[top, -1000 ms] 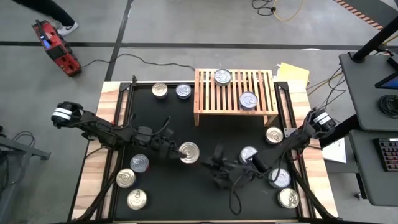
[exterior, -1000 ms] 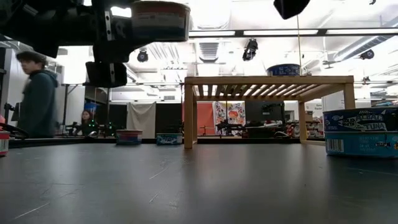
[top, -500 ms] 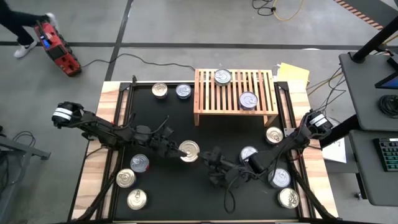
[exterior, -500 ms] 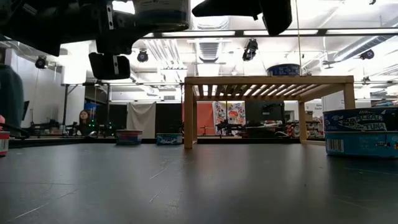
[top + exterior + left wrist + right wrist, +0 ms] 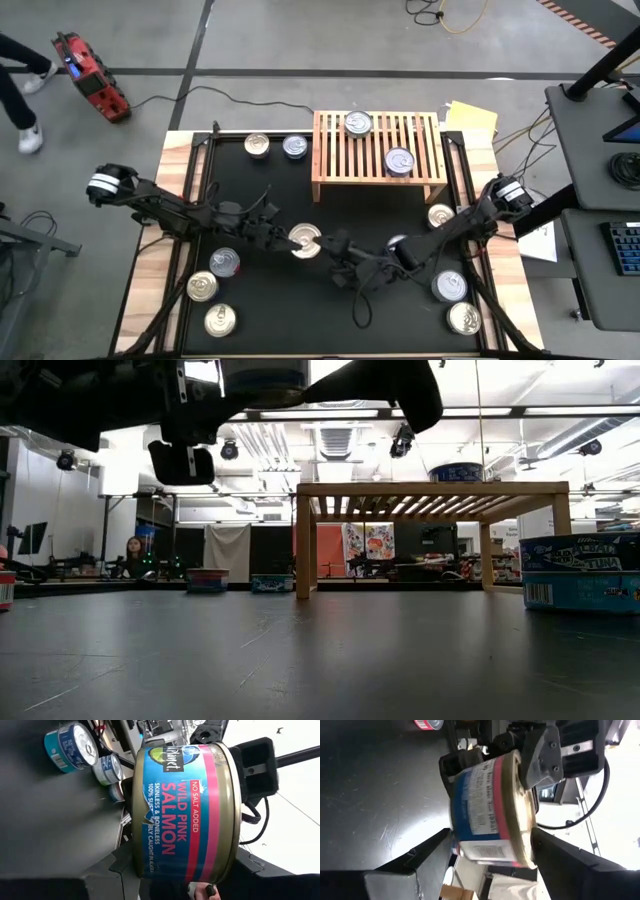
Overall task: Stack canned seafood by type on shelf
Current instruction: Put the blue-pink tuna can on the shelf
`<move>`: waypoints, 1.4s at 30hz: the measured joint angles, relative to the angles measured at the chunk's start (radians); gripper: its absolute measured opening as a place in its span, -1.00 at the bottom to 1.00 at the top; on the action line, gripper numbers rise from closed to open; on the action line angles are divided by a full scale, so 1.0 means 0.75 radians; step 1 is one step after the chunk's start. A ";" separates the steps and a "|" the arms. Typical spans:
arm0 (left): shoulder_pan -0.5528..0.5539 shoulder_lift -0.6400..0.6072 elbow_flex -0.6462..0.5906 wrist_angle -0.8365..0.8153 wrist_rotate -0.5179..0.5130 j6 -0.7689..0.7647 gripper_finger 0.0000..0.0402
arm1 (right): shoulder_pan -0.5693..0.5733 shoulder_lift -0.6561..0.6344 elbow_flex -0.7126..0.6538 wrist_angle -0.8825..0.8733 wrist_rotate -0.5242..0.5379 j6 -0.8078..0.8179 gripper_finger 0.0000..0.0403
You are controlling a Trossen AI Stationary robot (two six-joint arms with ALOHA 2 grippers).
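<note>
Left gripper (image 5: pixel 287 241) fingers closed on a salmon can (image 5: pixel 304 241) above the mat (image 5: pixel 330 215), right gripper (image 5: pixel 330 245) fingers spread around it, shelf (image 5: pixel 378 155) beyond

We see a grey concrete floor (image 5: pixel 300 50) crossed by dark lines around the table, a red tool (image 5: pixel 92 78) lying beyond its far-left corner, and bright ceiling lights (image 5: pixel 450 412) overhead.
</note>
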 joint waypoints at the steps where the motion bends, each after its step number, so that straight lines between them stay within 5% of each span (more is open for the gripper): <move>1: 0.000 0.013 -0.001 0.021 0.000 -0.006 -0.14 | -0.006 0.000 0.000 0.000 -0.017 -0.010 0.28; 12: -0.001 0.143 -0.001 0.239 0.008 -0.034 -0.11 | -0.008 0.002 0.000 0.004 -0.017 -0.064 0.07; 18: 0.000 0.196 0.000 0.355 0.000 0.033 0.36 | -0.011 0.003 -0.001 0.008 -0.029 -0.032 -0.07; 23: 0.000 0.198 0.000 0.375 0.002 0.118 0.56 | -0.009 0.003 -0.001 0.009 -0.025 -0.011 -0.09; 42: 0.222 0.194 0.001 0.525 0.243 0.307 0.59 | -0.014 -0.055 0.001 0.034 0.206 0.046 -0.09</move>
